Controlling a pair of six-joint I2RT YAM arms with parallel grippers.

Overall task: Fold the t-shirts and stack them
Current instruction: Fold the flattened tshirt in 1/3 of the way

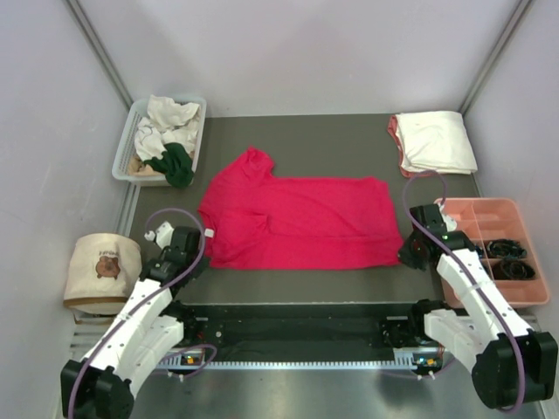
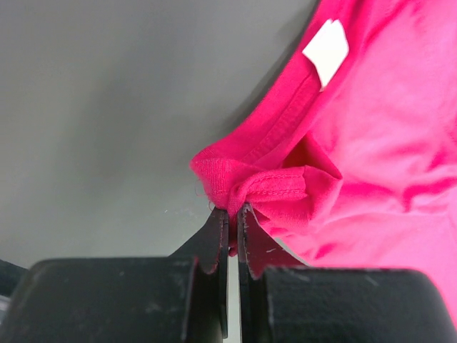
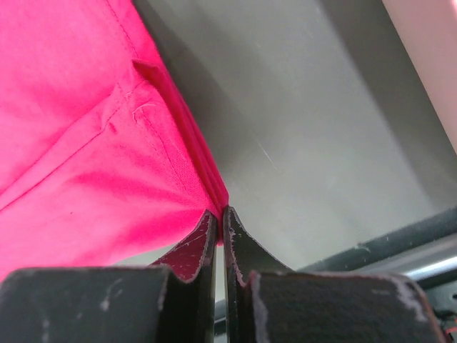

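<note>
Within left hand [image 2: 232, 214], red t-shirt [image 2: 378, 143] corner

A spread t-shirt [image 1: 301, 223] lies mid tabletop [image 1: 332, 140]; a basket [image 1: 122, 153] (crumpled shirts [image 1: 170, 118] inside) behind-left, a folded t-shirt [image 1: 437, 140] behind-right.

No legible text, brand, number or sign appears in any view. The white neck label [image 2: 326, 50] on the red t-shirt [image 2: 385, 143], ahead and to the right of the left hand [image 2: 230, 209], presents a blank face. The beige fabric bag [image 1: 103, 266], to the left of the left hand, carries a brown bear print [image 1: 108, 264]. Any lettering on it is too small to read.
</note>
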